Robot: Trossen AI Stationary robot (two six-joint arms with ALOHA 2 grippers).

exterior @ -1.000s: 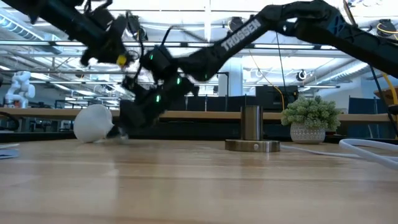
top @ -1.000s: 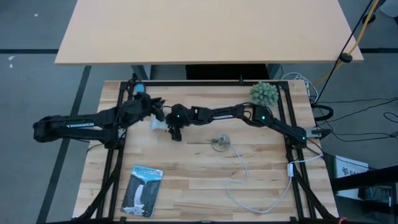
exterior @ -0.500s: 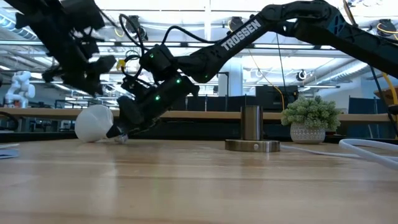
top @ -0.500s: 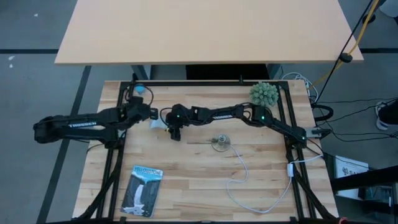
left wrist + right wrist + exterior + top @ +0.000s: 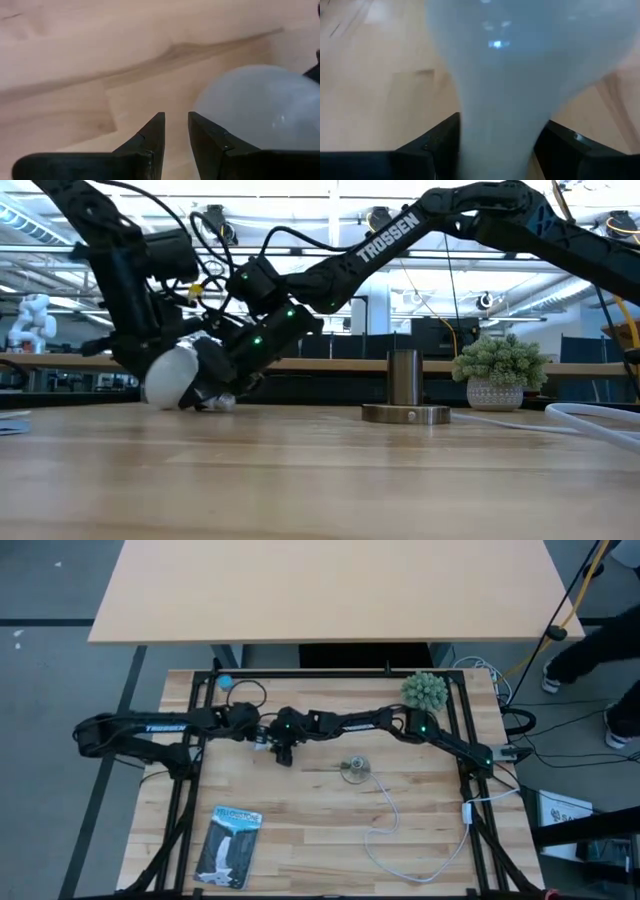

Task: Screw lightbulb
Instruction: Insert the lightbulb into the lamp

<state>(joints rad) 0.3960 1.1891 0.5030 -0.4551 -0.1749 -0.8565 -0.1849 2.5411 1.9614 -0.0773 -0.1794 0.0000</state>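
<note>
Wooden tabletop [image 5: 300, 810] from above shows both arms meeting over the lightbulb [image 5: 259, 741], which at table height lies on its side, while the left gripper [image 5: 175, 131] is nearly closed, empty beside the globe, and the right gripper [image 5: 497, 140] straddles its neck, presumably to lift it.

- I am working on a table [image 5: 330, 810] of pale wood, planked, with a smooth matt finish.
- My right gripper [image 5: 497, 142] is straddling the lightbulb [image 5: 520, 60]: frosted white, smooth, showing small glossy highlights.
- My fingers [image 5: 150, 142] are looking like matt dark plastic.
- The socket [image 5: 404, 392] is showing brushed metal.
- The cord [image 5: 400, 825] is looking like smooth white plastic.
- The packaging card [image 5: 229, 845] is appearing as printed blue paper.
</note>
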